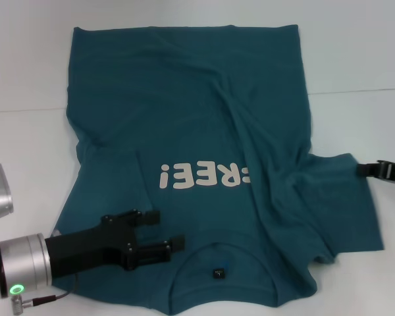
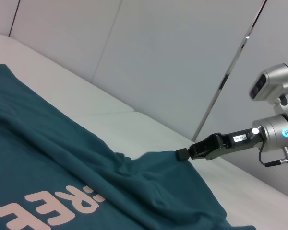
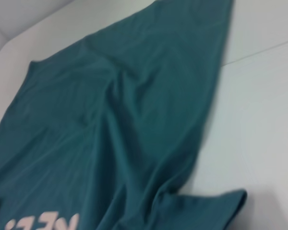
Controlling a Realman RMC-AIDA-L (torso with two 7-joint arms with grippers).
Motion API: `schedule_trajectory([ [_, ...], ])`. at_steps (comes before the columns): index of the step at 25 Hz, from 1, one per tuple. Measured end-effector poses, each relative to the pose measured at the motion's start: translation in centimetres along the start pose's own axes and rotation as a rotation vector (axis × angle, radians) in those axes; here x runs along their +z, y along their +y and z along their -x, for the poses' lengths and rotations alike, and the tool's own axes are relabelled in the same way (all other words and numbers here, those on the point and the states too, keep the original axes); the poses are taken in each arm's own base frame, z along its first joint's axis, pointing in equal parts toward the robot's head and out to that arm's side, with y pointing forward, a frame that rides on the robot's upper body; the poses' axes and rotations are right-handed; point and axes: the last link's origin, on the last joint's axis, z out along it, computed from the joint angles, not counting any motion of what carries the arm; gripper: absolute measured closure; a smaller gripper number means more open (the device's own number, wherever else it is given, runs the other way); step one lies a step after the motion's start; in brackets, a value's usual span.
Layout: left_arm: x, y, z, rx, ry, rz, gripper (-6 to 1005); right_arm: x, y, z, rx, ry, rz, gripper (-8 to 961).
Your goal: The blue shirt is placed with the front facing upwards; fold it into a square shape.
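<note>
Head view shows me the white worktop (image 1: pixel 355 52) with the shirt (image 1: pixel 184 112) spread over most of it, front up, collar nearest the robot and hem at the far edge. The cream lettering (image 1: pixel 204 176) reads upside down from here. The left sleeve already lies folded in over the body; the right sleeve (image 1: pixel 345 197) lies out flat toward the right, and a long ridge of wrinkles runs down the right half of the cloth.

My left claw (image 1: pixel 168 232) hovers low over the shirt beside the collar, its fingers parted with nothing between them. My right claw (image 1: pixel 363 169) sits at the outer edge of the right sleeve; in the left wrist view its tip (image 2: pixel 183 154) meets the sleeve corner, and it has closed on the cloth.

I judge the side folds to be in hand, with the right sleeve next. That calls for a firm pinch on the sleeve edge, then a carry inward across the lettering, laid down without dragging the wrinkled half along. The small neck label (image 1: pixel 218 272) shows inside the collar.
</note>
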Motion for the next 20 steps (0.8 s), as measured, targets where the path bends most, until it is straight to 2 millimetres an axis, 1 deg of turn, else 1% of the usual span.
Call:
schedule_trajectory([
  [4, 0.0, 0.0, 0.0, -0.007, 0.004, -0.001, 112, -1.2, -1.2, 0.4, 0.006, -0.024, -0.029, 945],
  [9, 0.0, 0.0, 0.0, -0.021, 0.006, -0.001, 112, -2.3, -2.1, 1.2, -0.004, -0.041, -0.051, 945],
  [12, 0.1, 0.1, 0.2, -0.03, 0.009, 0.001, 112, -2.6, -2.2, 2.0, -0.021, -0.052, -0.057, 944],
  [15, 0.3, 0.3, 0.3, -0.043, 0.01, 0.009, 112, -3.0, -2.1, 3.1, -0.045, -0.072, -0.064, 944],
  [20, 0.4, 0.4, 0.5, -0.058, 0.021, 0.012, 112, -3.1, -1.7, 4.4, -0.072, -0.085, -0.062, 945],
])
